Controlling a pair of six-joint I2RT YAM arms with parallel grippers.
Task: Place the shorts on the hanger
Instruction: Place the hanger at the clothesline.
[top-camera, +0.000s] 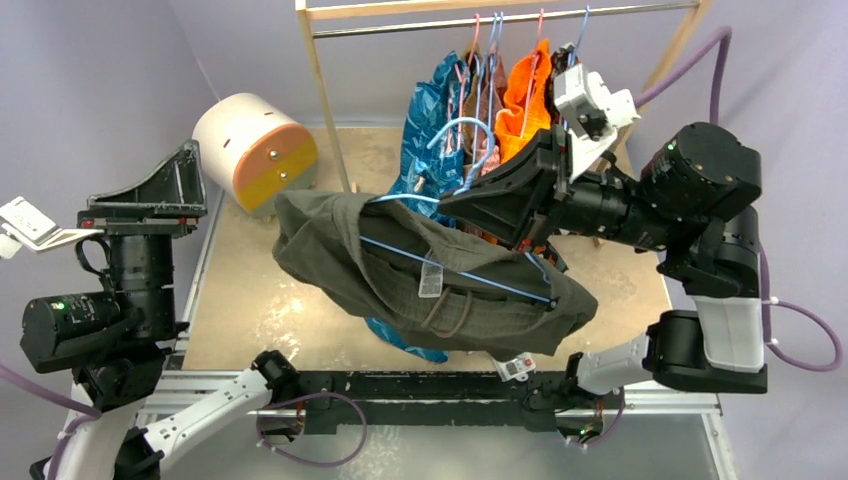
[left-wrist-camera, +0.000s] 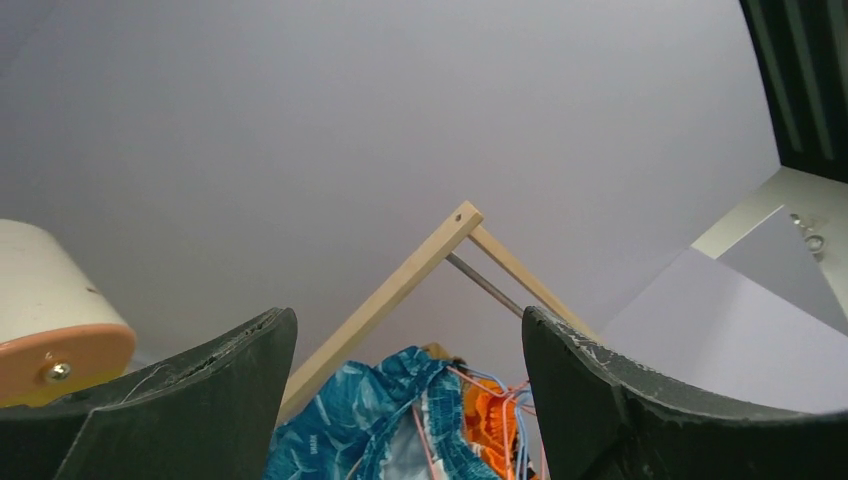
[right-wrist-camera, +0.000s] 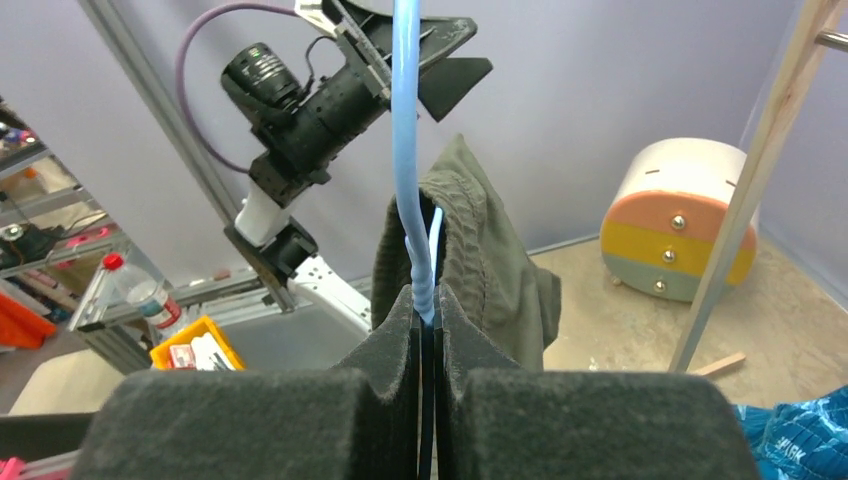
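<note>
Right wrist view shows right gripper (right-wrist-camera: 428, 305) clamping the hanger (right-wrist-camera: 405, 150) (left gripper (left-wrist-camera: 405, 340) gapes wide), plus lower-left yellow bin (right-wrist-camera: 165, 356), perhaps holding boxes (right-wrist-camera: 205, 350).

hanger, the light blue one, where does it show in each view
Top external: the hanger is at centre, its wire crossing the shorts.
Left wrist: not in it.
Right wrist: top centre, running straight down into the shut right claw.
Shared landmark: the cream and orange drum, in all three views.
</note>
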